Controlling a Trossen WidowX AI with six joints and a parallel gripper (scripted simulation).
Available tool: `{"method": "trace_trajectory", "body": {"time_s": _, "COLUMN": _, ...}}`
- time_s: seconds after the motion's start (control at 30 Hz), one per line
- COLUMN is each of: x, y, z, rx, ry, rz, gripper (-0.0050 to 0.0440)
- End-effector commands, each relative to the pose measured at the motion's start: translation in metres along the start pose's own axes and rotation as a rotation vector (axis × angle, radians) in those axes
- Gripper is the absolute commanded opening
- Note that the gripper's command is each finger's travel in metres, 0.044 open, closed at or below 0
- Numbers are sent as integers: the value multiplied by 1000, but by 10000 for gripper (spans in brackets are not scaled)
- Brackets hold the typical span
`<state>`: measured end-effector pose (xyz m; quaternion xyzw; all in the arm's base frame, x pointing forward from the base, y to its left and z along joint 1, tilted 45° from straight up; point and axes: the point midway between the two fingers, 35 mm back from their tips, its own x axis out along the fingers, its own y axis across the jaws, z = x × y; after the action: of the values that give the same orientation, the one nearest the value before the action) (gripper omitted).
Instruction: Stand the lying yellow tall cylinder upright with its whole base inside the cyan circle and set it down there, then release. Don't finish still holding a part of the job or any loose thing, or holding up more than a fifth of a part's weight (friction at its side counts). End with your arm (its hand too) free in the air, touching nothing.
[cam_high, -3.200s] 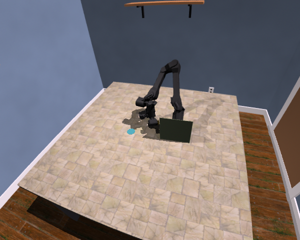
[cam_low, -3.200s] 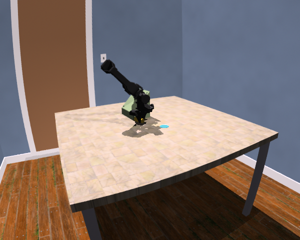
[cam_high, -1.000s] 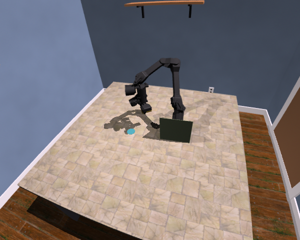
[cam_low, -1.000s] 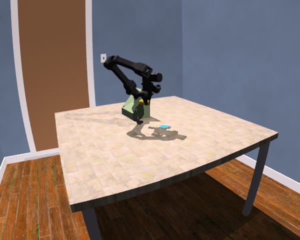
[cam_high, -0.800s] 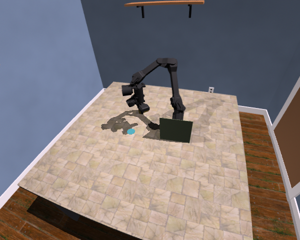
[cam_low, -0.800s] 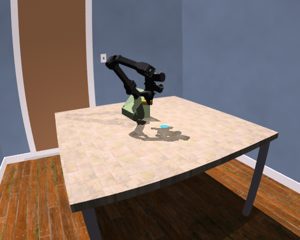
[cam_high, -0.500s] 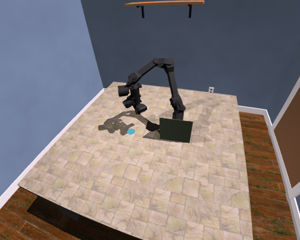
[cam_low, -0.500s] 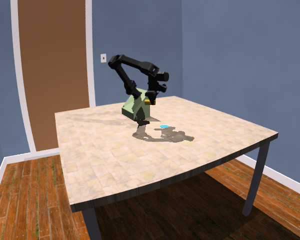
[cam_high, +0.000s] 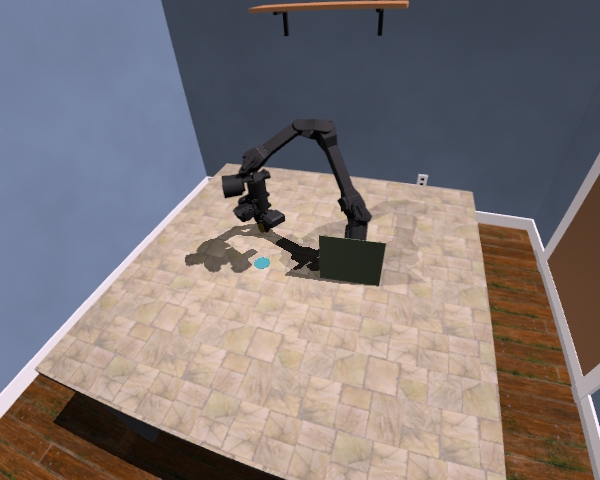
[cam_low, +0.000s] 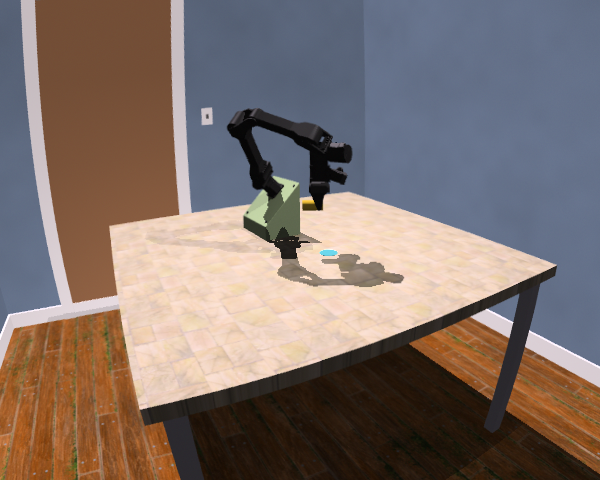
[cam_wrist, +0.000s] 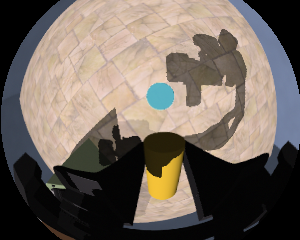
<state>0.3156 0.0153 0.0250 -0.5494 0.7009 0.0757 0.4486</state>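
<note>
My gripper (cam_wrist: 163, 145) is shut on the yellow tall cylinder (cam_wrist: 163, 165) and holds it in the air above the table. In the wrist view the cylinder points away from the camera between the two dark fingers. In the exterior view the cylinder (cam_low: 308, 204) sticks out sideways from the fingers (cam_low: 317, 199), lying level. In the top view only a small yellow bit (cam_high: 260, 227) shows under the gripper (cam_high: 263, 220). The cyan circle (cam_high: 261, 262) lies flat on the table, in front of the gripper and below it. It also shows in the exterior view (cam_low: 328, 253) and in the wrist view (cam_wrist: 160, 96).
A green wedge-shaped block (cam_low: 273, 210) stands at the arm's base; it appears as a dark panel (cam_high: 351, 260) in the top view. A dark shadow lies on the table beside the circle. The table's left edge (cam_high: 120, 265) is near.
</note>
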Motion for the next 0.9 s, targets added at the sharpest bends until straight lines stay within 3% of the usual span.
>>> {"method": "trace_trajectory", "body": {"time_s": 0.0, "x": 0, "y": -3, "z": 15, "rx": -60, "ry": 1, "rz": -2, "gripper": 105}}
{"method": "trace_trajectory", "body": {"time_s": 0.43, "x": 1, "y": -5, "z": 30, "rx": -128, "ry": 1, "rz": -1, "gripper": 105}}
{"method": "trace_trajectory", "body": {"time_s": 0.87, "x": 12, "y": 1, "z": 29, "rx": -129, "ry": -62, "rz": 85, "gripper": 105}}
